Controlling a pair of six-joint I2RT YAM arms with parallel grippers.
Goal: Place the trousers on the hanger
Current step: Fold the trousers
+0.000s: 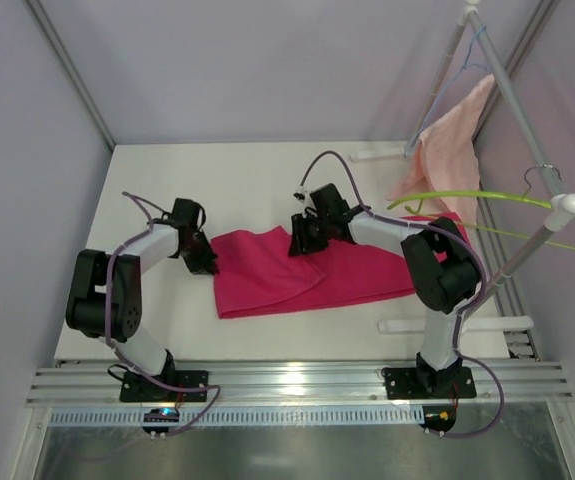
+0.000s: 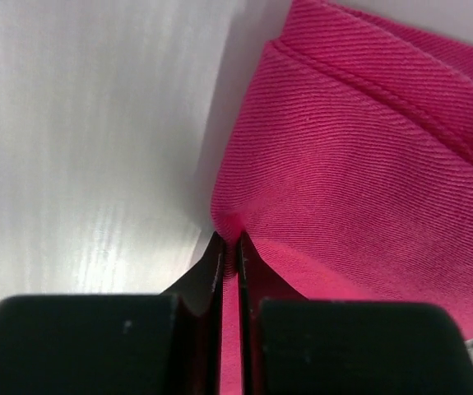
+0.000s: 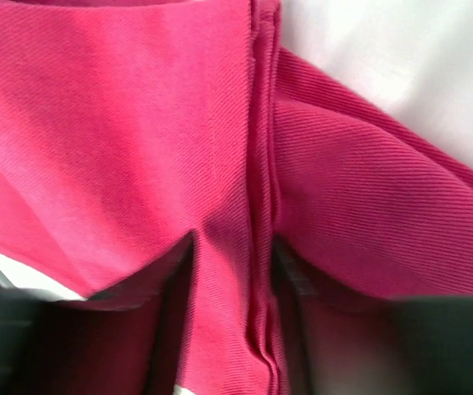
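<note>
Trousers (image 1: 307, 275) lay flat on the table (image 1: 257, 180), folded into a wide band between the two arms. The right end reached toward the rack at the table's right edge.

Left hand (image 1: 207, 263) sat at the band's left end, low on the table. In the left wrist view its fingers (image 2: 211, 271) were pressed together with a thin fold of magenta cloth pinched between them. The rest of the trousers (image 2: 368, 164) fanned out ahead and to the right of the tips, with a stitched hem running across the top. Bare table (image 2: 80, 123) showed on the left of that view.

Right hand (image 1: 300, 243) was down on the band's upper edge, near the middle. In the right wrist view the hand (image 3: 232, 255) was spread, one finger on either side of a stacked lengthwise fold. Cloth (image 3: 121, 123) filled nearly the whole frame. The fingers were blurred and in shadow, so I could not tell whether the pads actually bore on the fabric.

Hanger (image 1: 467, 193) hung on the rack pole (image 1: 515, 100) at the right. Its lime bar curved above the trousers' right end and looked clear of the cloth. It was well apart from both hands. A salmon towel (image 1: 447, 140) hung from the same pole, behind the hanger.
</note>
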